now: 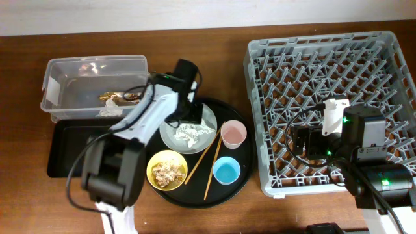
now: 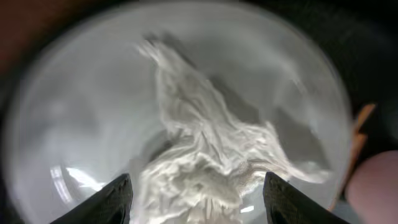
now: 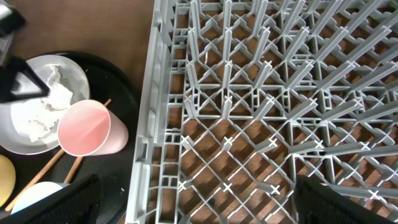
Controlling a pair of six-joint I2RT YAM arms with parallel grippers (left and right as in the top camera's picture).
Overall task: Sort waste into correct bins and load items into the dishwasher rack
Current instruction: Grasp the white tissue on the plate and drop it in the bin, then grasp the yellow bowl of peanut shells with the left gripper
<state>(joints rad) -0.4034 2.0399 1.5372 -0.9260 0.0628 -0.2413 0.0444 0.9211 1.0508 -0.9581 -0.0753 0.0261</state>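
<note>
Nearest the lens, the two dark fingers [image 2: 115, 199] of the left gripper [image 2: 199, 202] are seen spread apart, one on each side of a crumpled white napkin [image 2: 205, 149]. Nothing is clasped between them yet, and contact with the paper cannot be confirmed. The napkin lies in the middle of a grey-green plate [image 2: 56, 124], which rests at the back of a round black tray [image 1: 244, 162].

Just beside the plate a pink cup [image 3: 87, 127] is standing upright. Two wooden chopsticks [image 1: 211, 159] are laid slantwise between the plate and the cups. At the front of the tray stand a yellow bowl [image 1: 156, 162] holding beige food scraps [image 1: 168, 172] and an upright blue cup [image 1: 226, 171].

To the left of the round tray a black rectangular tray [image 1: 65, 149] is set on the desk [image 1: 214, 45], with a clear plastic tub [image 1: 58, 71] behind it. A white crumple and something golden-brown can be made out in the tub.

Farthest off, on the right, the grey dishwasher rack [image 3: 261, 124] is seen with nothing in it. The right gripper [image 3: 199, 205] hangs over it with fingers parted and nothing held.

The step in hand is judged to be clearing the napkin from the plate. Next, the fingers would need to be closed on the paper alone and raised without the plate being dragged. The napkin would then be carried left to a bin, probably the tub.
</note>
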